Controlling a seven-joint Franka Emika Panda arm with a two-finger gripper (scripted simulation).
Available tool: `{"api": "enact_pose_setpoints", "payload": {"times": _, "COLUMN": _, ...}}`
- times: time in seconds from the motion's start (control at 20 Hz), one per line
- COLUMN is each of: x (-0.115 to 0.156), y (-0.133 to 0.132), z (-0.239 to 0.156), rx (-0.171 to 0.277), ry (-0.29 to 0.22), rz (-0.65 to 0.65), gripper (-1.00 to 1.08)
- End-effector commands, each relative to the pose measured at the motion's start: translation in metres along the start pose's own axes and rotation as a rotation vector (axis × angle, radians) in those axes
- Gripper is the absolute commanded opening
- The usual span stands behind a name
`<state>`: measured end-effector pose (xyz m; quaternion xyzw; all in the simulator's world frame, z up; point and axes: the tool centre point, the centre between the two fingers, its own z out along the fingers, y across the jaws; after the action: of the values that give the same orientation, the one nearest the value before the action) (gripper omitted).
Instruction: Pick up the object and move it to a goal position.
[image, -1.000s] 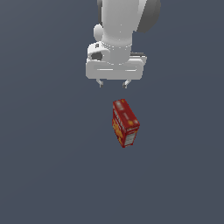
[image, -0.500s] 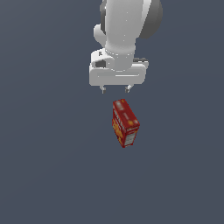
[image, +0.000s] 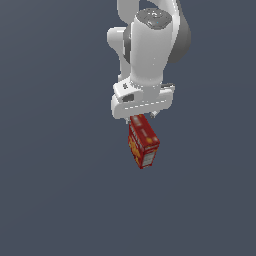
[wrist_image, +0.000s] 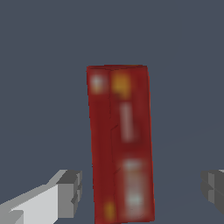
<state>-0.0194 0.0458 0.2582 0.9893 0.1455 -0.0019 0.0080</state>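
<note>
Exterior view, left to right: a plain grey-blue tabletop fills the left of the scene; near the middle stands the white robot arm, its wide wrist block directly above the tool, whose finger tips just show below the block. The red box lies on the tabletop immediately beneath the tool, its far end tucked under the wrist block and its near end angled slightly toward the exterior view's right; orange-yellow patches mark the face toward the exterior view's left, and a pale panel shows on its near end. Further right is only more tabletop. Wrist view: one light grey finger appears at one side of the box and a second finger at the other side, so the tool is spread wide, with the box between the fingers. The first finger stands just beside the box, with a narrow gap visible; the second finger is well apart from it. The box's long axis runs away from the camera, its print blurred into pale and yellow blotches. Neither finger is seen touching the box.
</note>
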Motion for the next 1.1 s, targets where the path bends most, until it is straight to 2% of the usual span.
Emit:
{"api": "enact_pose_setpoints", "payload": {"times": 0.0, "x": 0.007, "y": -0.004, "z": 0.008, "rx": 0.008, "ry": 0.004, "rz": -0.032, "gripper": 1.00}}
{"api": "enact_pose_setpoints", "payload": {"times": 0.55, "x": 0.012, "y": -0.008, "z": 0.020, "rx": 0.014, "ry": 0.005, "rz": -0.057, "gripper": 1.00}}
{"api": "enact_pose_setpoints", "payload": {"times": 1.05, "x": 0.012, "y": -0.009, "z": 0.061, "rx": 0.015, "ry": 0.007, "rz": -0.061, "gripper": 1.00}}
